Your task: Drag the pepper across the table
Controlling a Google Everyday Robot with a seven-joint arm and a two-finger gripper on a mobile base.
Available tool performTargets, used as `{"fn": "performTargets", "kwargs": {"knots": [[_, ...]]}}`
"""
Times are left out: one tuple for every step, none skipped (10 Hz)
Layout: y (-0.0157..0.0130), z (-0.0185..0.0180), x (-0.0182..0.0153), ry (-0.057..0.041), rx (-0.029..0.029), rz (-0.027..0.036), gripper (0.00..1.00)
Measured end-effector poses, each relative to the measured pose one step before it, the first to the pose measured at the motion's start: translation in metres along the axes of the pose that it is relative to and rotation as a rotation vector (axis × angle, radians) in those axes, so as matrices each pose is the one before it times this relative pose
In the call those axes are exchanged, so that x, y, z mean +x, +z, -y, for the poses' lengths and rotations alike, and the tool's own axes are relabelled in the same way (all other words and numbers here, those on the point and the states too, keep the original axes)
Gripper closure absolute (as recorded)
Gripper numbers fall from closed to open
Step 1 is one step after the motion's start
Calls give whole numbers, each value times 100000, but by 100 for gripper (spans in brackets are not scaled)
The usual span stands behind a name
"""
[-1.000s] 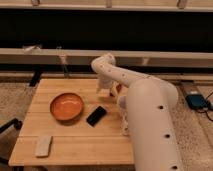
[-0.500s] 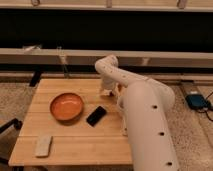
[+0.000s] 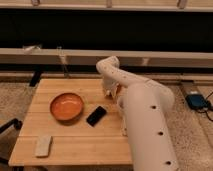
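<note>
Bench (image 3: 80, 142) seen from above and in front, items listed from the left of the frame. Lower left: a pale flat block (image 3: 43, 146) near the bench's front edge. Left of centre: the round orange bowl (image 3: 66, 107). Just right of the bowl but apart from it is the black phone (image 3: 96, 115), lying at an angle. Neither these three items nor the bench has moved over the last second.

Centre: the end effector (image 3: 109, 91) is lowered to the bench top behind the phone. It hangs from the bent white arm (image 3: 147, 125), which fills the lower right of the frame. Its jaws are half open, but whether they are moving cannot be told. The arm's bend has crept a little toward the right of the frame over the last second. The lowered end effector suggests that a grasp may be under way.

The pepper cannot be made out. It is probably hidden under the wrist, so progress cannot be confirmed.

Far right: a blue device (image 3: 197, 101) lies on the floor.
</note>
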Motion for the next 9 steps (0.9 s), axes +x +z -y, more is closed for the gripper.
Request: {"fn": "performTargets", "kwargs": {"knots": [[42, -37, 27, 130, 193, 59, 77], [-24, -13, 26, 43, 129, -9, 85], [-26, 87, -17, -146, 116, 39, 96], [-19, 53, -55, -198, 28, 54, 100], [-113, 51, -63, -217, 65, -9, 100], [-62, 90, -96, -243, 45, 46, 100], [-172, 183, -166, -547, 124, 11, 100], [-158, 156, -226, -664, -19, 54, 100], [-111, 186, -269, -735, -67, 110, 100]]}}
